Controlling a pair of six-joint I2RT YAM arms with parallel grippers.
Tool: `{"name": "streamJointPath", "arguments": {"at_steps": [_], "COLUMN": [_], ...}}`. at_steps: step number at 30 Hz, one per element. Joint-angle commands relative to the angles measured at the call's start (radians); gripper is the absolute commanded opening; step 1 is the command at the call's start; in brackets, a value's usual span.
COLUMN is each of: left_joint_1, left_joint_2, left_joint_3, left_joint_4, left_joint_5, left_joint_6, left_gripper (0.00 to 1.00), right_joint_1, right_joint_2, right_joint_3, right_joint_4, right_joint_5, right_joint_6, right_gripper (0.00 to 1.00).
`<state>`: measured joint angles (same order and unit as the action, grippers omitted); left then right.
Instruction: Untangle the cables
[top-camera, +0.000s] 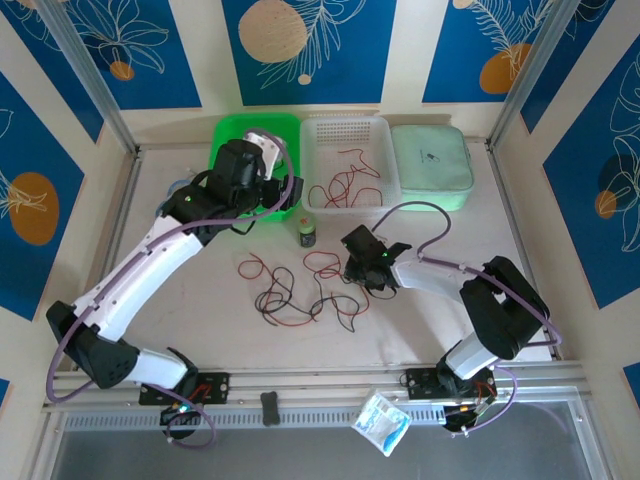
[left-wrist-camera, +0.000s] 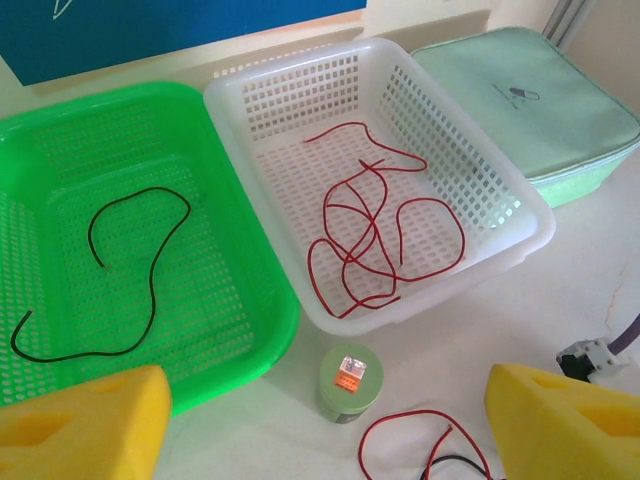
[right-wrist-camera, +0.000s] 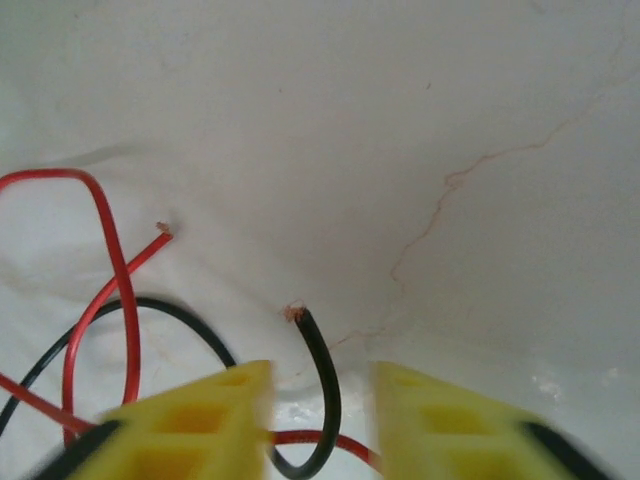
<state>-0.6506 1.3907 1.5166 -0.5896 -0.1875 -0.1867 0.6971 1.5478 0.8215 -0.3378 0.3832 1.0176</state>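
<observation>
Your right end effector (right-wrist-camera: 322, 405) stands narrowly parted astride a black cable (right-wrist-camera: 318, 350) on the table (right-wrist-camera: 470, 130); left end effector (left-wrist-camera: 324, 430) hangs released wide.

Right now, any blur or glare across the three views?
Top external: sharp, evenly lit. Left wrist: white basket crisp. Right wrist: right tool blurred at the bottom edge, black cable tip in focus, table bright, slightly washed out.

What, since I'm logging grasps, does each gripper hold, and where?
Nothing yet. The right gripper straddles a black cable near its bare end, jaws apart; the left gripper is open, empty.
</observation>
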Motion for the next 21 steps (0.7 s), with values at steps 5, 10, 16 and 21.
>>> {"name": "streamJointPath", "arguments": {"at_steps": [5, 10, 16, 21], "left_joint_1": [-0.004, -0.004, -0.004, -0.005], "left_joint_2": [-0.065, -0.112, -0.141, -0.133], "left_joint_3": [-0.056, -0.132, -0.211, -0.252], "left_joint_4": [0.02, 0.062, 0.091, 0.1], "left_joint_5": [0.043, 0.086, 0.116, 0.179], "left_joint_6": [-0.022, -0.026, -0.039, -0.04], "left_gripper": [0.81, 0.81, 0.8, 0.77], "right_joint_1": [0.018, 0.051, 0.05, 0.007], "right_joint_2": [-0.044, -0.184, -0.33, -0.389], "right_joint_3": [0.084, 0.19, 0.342, 0.456], "right_joint_4": [-0.048, -0.169, -0.314, -0.381], "right_joint_5": [0.041, 0.077, 0.032, -0.084], "right_joint_6": [-0.059, -0.168, -0.291, -0.355], "right_gripper": [0.0, 0.0, 0.0, 0.0]}}
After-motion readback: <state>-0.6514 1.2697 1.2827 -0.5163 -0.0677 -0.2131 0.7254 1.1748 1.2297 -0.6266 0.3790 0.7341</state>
